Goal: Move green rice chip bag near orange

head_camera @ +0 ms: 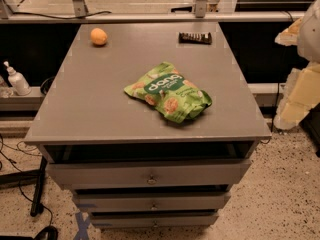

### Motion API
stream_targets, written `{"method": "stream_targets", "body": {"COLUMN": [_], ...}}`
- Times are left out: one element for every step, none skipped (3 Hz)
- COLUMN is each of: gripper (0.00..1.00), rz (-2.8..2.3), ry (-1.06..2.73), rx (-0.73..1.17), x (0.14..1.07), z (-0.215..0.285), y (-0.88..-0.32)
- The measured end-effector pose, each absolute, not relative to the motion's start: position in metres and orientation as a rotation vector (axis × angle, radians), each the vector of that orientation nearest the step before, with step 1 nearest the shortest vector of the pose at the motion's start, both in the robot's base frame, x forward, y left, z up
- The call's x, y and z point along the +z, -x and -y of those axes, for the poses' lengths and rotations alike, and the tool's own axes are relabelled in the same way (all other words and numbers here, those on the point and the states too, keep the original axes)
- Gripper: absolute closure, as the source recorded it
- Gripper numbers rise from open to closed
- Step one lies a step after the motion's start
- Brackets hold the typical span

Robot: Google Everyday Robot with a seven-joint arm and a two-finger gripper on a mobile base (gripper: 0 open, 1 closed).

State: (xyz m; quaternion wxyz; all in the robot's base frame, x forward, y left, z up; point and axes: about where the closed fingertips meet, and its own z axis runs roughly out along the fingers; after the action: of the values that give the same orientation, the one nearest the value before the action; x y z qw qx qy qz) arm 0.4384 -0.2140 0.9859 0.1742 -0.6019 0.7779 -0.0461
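One crinkly bright green rice chip bag (169,97), one small round orange (98,36), one dark rectangular bar wrapper (195,37), all on one grey counter (85,109). Three drawer fronts (150,175), one white pump bottle (16,79), and one pale pincer (292,109) at the right edge.

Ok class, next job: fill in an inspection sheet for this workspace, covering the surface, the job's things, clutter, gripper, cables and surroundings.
Surface: grey cabinet top, drawers below.
Job's things: green rice chip bag lies mid-top; orange sits near the far left corner, well apart from it.
Clutter: dark bar wrapper near the far right corner.
Gripper: gripper hangs off the cabinet's right side, away from the bag.
Cables: black cables on the floor, left.
Surroundings: white pump bottle on the left ledge; speckled floor.
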Motion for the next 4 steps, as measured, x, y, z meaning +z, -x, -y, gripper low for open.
{"method": "stream_targets", "body": {"gripper": [0.00,0.00,0.00,0.00], "rz": [-2.192,-2.182,-2.156,-2.138], "ry": [1.699,1.657,1.602,1.564], "rx": [-0.136,-0.096,-0.050,0.011], "x": [0.987,0.966,0.942,0.917], "z": [0.212,0.191,0.162,0.139], "y": [-0.440,-0.455,-0.487,-0.516]}}
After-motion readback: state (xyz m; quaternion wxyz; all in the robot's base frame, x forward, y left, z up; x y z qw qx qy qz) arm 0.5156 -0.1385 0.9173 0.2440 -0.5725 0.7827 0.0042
